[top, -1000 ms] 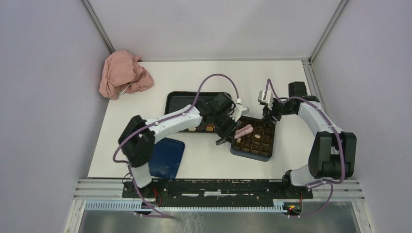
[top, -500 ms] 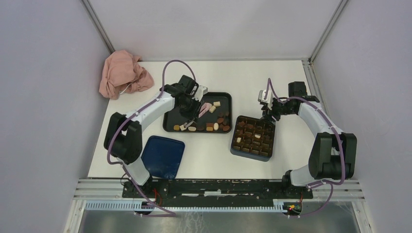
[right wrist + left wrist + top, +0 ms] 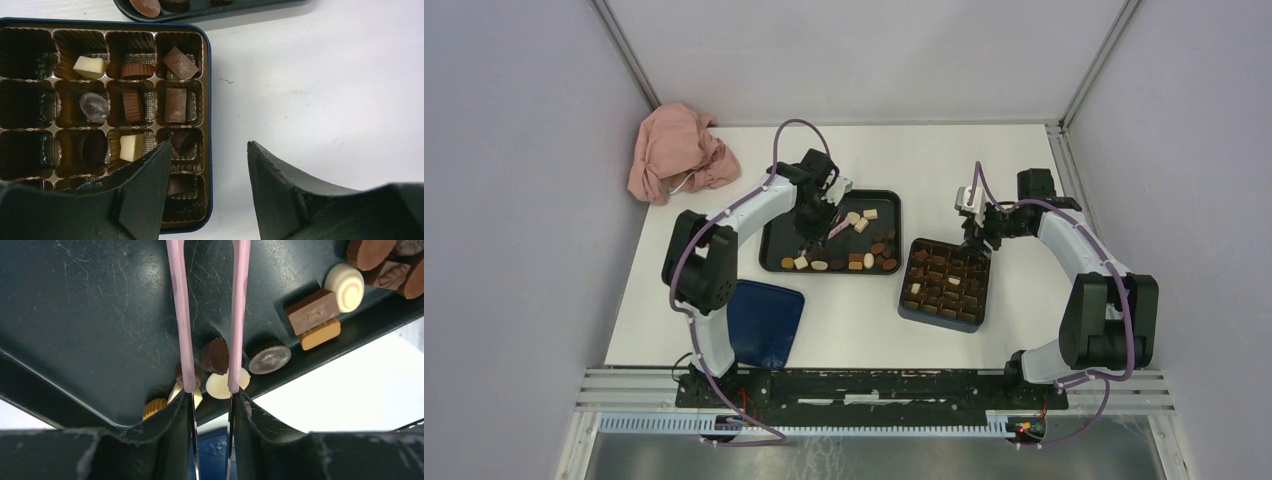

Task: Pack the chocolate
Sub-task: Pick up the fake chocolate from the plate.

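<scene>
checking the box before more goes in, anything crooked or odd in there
Two things. In the box, a brown bar lies diagonally across its corner cell, and a round brown piece seems to stand on edge instead of flat.

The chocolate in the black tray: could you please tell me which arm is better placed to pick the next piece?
Left: the left gripper holds the pink tongs, straddling a brown piece in the tray. The right gripper hangs open at the box, holding nothing.

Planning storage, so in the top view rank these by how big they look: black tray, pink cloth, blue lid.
1. black tray
2. pink cloth
3. blue lid, partly hidden by the left arm, so its rank is less sure
</scene>
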You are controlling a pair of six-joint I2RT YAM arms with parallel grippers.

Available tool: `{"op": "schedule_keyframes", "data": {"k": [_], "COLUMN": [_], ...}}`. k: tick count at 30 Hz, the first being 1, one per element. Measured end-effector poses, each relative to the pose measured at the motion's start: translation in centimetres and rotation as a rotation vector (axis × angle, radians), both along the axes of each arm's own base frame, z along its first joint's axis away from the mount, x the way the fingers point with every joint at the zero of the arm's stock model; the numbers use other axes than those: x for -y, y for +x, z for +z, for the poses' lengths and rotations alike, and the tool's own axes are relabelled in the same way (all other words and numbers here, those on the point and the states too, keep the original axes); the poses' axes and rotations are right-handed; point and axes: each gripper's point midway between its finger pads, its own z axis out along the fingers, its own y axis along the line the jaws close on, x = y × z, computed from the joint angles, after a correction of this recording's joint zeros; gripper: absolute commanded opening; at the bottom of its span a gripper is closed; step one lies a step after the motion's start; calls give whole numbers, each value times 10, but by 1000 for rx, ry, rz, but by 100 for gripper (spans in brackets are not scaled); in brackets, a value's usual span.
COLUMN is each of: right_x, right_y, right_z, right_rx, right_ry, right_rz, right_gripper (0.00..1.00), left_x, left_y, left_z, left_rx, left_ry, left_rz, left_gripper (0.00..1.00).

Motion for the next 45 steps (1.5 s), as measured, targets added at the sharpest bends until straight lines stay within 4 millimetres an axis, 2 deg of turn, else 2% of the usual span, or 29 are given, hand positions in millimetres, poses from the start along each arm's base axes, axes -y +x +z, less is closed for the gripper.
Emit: {"op": "schedule_keyframes", "data": {"k": [7, 14, 24, 28, 33, 34, 38, 41, 45], "right_x": [0, 0, 0, 0, 0, 0, 0, 0, 0], "right_y": [-1, -1, -2, -2, -3, -4, -4, -4, -4], "right_z": [0, 0, -1, -1, -1, -1, -1, -1, -1], "right_rx": [-3, -3, -8, -6, -12, -12, -14, -13, -14], "right_ry": [0, 0, 0, -1, -1, -1, -1, -2, -2], "right_rz": [0, 1, 3, 5, 5, 5, 6, 7, 8], "right_gripper": [63, 64, 64, 64, 64, 64, 64, 64, 64], "left_x": [-2, -2, -2, 1, 5, 5, 6, 6, 6], "left_y": [2, 3, 3, 8, 14, 12, 8, 7, 7], "left_z": [-3, -2, -16, -13, -14, -15, -17, -17, -17], "left_rx": [-12, -26, -77, -70, -67, -75, -97, -101, -101], "left_ry": [25, 31, 44, 41, 33, 34, 28, 26, 26], "left_rz": [2, 2, -24, -29, -39, -40, -44, -44, -44], "left_gripper": [44, 45, 46, 45, 41, 36, 31, 22, 17]}}
